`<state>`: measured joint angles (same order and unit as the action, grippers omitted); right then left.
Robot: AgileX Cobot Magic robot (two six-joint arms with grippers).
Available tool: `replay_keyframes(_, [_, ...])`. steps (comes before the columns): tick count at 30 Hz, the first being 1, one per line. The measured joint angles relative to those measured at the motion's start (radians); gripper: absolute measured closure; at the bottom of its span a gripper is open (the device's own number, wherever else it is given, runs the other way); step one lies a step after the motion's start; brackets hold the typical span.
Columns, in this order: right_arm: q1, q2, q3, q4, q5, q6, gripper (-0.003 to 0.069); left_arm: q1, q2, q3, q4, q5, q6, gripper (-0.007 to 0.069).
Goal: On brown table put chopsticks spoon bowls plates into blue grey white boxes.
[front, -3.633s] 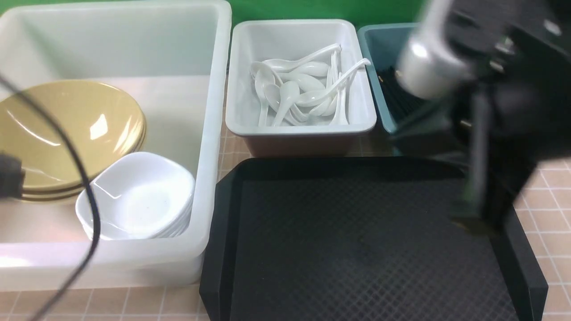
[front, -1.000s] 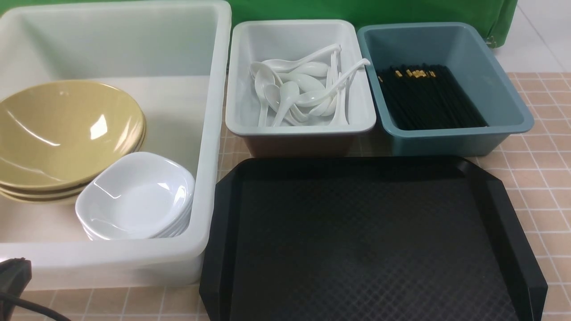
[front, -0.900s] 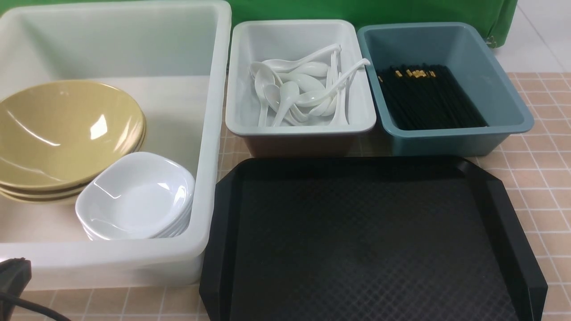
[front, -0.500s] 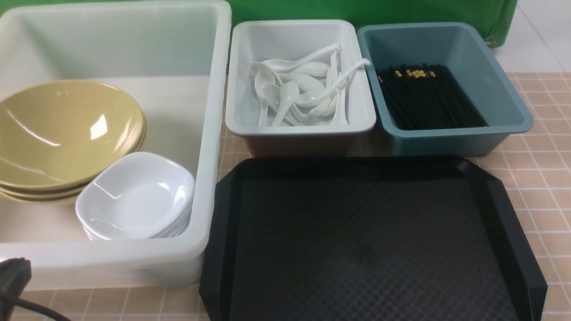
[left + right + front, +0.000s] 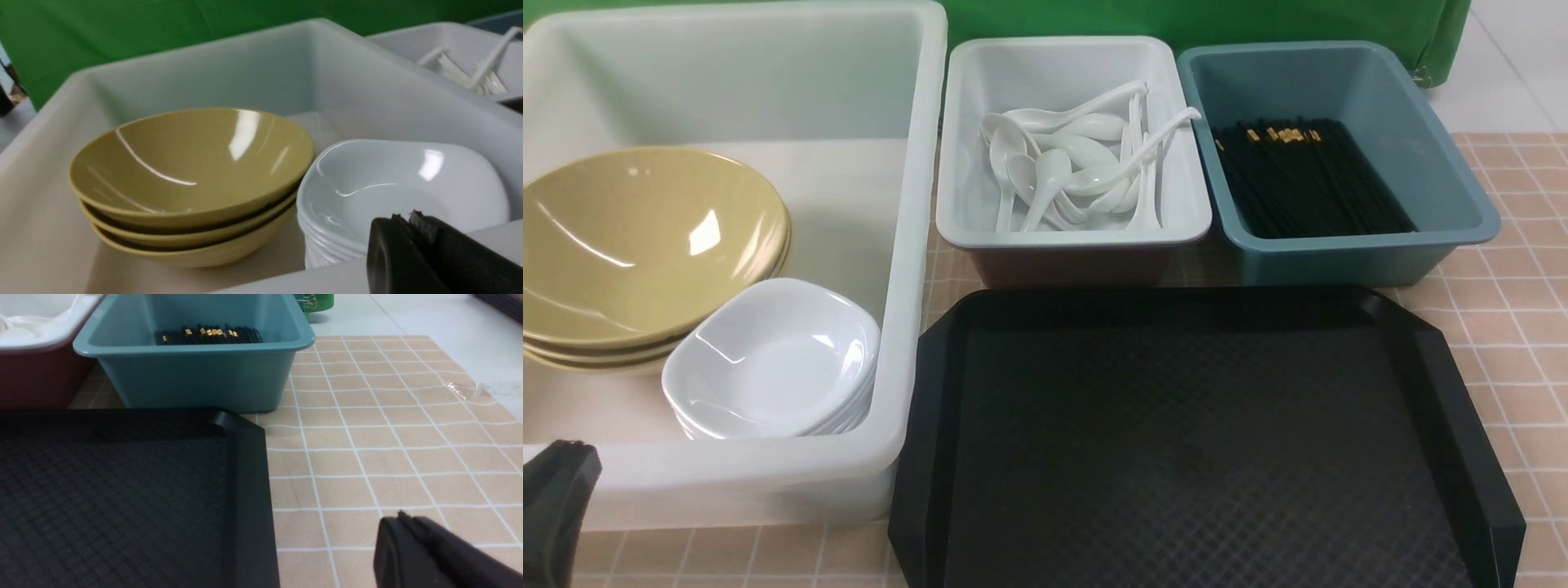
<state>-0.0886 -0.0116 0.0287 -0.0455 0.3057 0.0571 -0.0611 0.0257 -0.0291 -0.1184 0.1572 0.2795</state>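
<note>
bowls (image 5: 192,179) stacked in white box (image 5: 915,245), beyond left gripper (image 5: 412,253), plates (image 5: 400,192) nearest its fingertips | smooth, likely slippery, rigid, light: pinch the rim | spoons (image 5: 1078,163) in grey box (image 5: 1070,237), chopsticks (image 5: 1307,175) in blue box (image 5: 1339,249) | right gripper (image 5: 412,547) low beside tray (image 5: 1201,441) | both fingers' states: closed

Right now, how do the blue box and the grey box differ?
The blue box holds black chopsticks lying parallel in a neat bundle; the grey box holds white spoons piled crisscross. The blue box sits farther to the robot's right. Both are rectangular, open-topped, side by side behind the black tray.
</note>
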Motion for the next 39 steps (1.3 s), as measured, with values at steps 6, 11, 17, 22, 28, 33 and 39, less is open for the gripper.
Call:
replay_keyframes(6, [0.0, 0.0, 0.0, 0.0, 0.0, 0.0, 0.0612, 0.098, -0.037, 0.054, 0.038, 0.029, -0.111, 0.0623])
replay_keyframes(11, [0.0, 0.0, 0.0, 0.0, 0.0, 0.0, 0.061, 0.114, -0.037, 0.054, 0.048, 0.129, -0.124, 0.0623])
replay_keyframes(17, [0.0, 0.0, 0.0, 0.0, 0.0, 0.0, 0.0605, 0.114, -0.037, 0.054, 0.058, 0.15, -0.124, 0.0623])
replay_keyframes(22, [0.0, 0.0, 0.0, 0.0, 0.0, 0.0, 0.06, 0.114, -0.037, 0.054, 0.059, 0.151, -0.136, 0.0623])
replay_keyframes(28, [0.0, 0.0, 0.0, 0.0, 0.0, 0.0, 0.0591, 0.114, -0.037, 0.054, 0.059, 0.151, -0.139, 0.0623])
replay_keyframes(33, [0.0, 0.0, 0.0, 0.0, 0.0, 0.0, 0.0587, 0.114, -0.037, 0.054, 0.059, 0.151, -0.139, 0.0623])
replay_keyframes(39, [0.0, 0.0, 0.0, 0.0, 0.0, 0.0, 0.0582, 0.114, -0.037, 0.054, 0.058, 0.151, -0.139, 0.0623])
